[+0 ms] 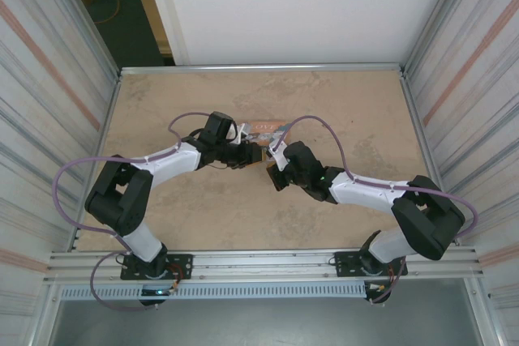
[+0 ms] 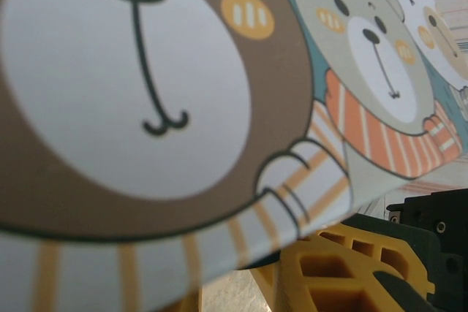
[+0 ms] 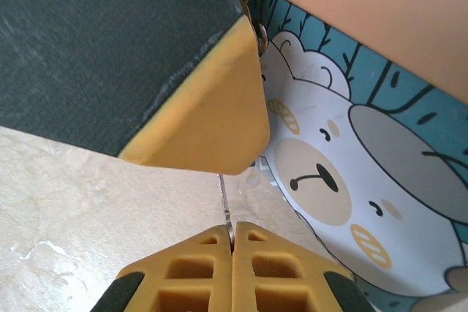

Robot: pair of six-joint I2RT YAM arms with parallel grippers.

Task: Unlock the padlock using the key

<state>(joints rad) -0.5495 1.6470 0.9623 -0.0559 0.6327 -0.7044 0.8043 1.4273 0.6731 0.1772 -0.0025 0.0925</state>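
Pinching thin key [image 3: 223, 199] in clamped right gripper [image 3: 232, 233], left gripper [image 1: 246, 154] against bear-print tin [image 3: 344, 202], jaws unclear

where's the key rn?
Right wrist view, bottom centre: the key is pinched in the shut right gripper, with its thin blade pointing up, just left of the bear tin.

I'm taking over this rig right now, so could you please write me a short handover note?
Right gripper: shut on a thin metal blade, likely the key.
Left gripper: against the tin, grip unclear.
Padlock: cannot tell whether it is locked.
Done: key in hand, brought up to the tin.
Left: insert key, turn, unlock.
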